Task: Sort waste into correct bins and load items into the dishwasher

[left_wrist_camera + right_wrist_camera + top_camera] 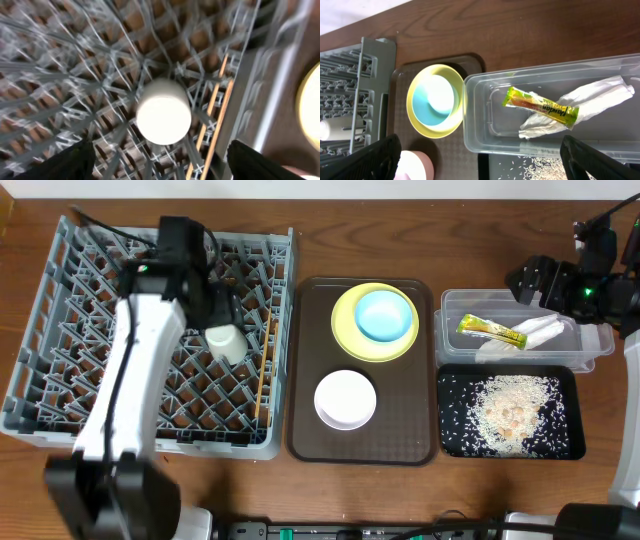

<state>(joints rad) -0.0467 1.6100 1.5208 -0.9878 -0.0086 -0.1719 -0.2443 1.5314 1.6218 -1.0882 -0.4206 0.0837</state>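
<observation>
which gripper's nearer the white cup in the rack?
Left. The left gripper hangs right over the white cup in the dish rack; the right gripper is far off, over the clear tub.

You are looking at a dark brown serving tray [400,415] lying flat near the middle of the wooden table [380,230], its long sides running front to back. The table's reddish-brown grain is showing all around it. A pale strip [300,185] is running beyond the table's far edge.
</observation>
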